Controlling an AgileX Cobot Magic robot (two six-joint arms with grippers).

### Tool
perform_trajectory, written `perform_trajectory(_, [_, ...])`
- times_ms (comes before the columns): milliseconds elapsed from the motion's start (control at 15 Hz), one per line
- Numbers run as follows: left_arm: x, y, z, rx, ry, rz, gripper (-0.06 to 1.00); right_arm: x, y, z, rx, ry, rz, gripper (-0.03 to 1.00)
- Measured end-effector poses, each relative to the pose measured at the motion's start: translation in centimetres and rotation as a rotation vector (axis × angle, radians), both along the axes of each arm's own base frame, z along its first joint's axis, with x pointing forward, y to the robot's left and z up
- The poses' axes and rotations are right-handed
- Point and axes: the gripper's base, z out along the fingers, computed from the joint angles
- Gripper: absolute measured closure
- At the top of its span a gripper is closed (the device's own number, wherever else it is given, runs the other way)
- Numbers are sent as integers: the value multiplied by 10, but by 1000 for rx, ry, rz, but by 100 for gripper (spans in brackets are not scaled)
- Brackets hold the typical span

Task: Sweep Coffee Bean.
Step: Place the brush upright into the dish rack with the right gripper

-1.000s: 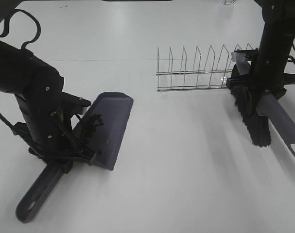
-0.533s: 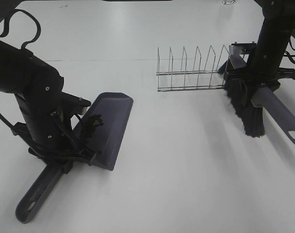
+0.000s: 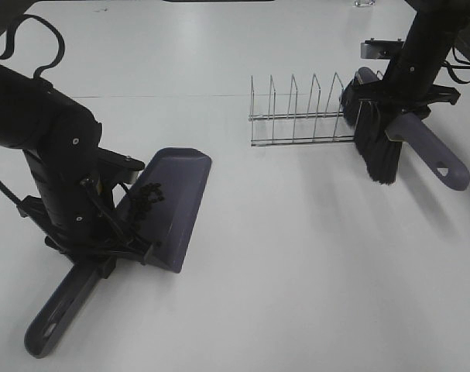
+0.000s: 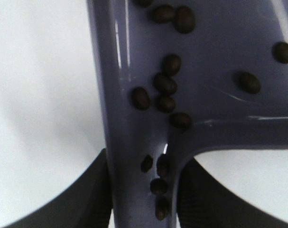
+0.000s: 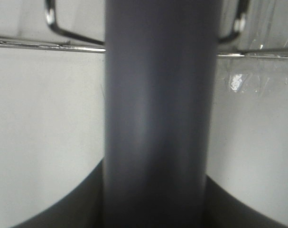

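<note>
**Coffee beans** [image 3: 145,200]: loose dark cluster inside the dustpan [image 3: 180,194], at the handle side next to the left arm. The cluster is stretched roughly along the handle line. The left wrist view shows several beans [image 4: 165,85] on the pan floor and a few trailing into the handle groove.

**Dustpan** [image 4: 215,57]: grey-purple. Its long axis runs diagonally, with the handle end toward the near left of the table [image 3: 296,263] and the pan end toward the far right.

**Left gripper** [image 4: 143,209]: closed on the dustpan handle, one finger on each side.

**Brush** [image 3: 378,147]: black bristles hang downward and the grey handle [image 5: 153,95] slopes toward the near right. It is just beside the right end of the wire rack [image 3: 300,116]. Whether the bristle tips touch the table cannot be told.

**Right gripper** [image 3: 389,116]: clamped on the brush handle.
</note>
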Motion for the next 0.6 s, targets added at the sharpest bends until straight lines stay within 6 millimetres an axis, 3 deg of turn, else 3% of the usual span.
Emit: perform_trajectory(600, [-1, 1, 0, 6, 9, 2, 61, 1, 4, -1, 106, -1, -46, 67])
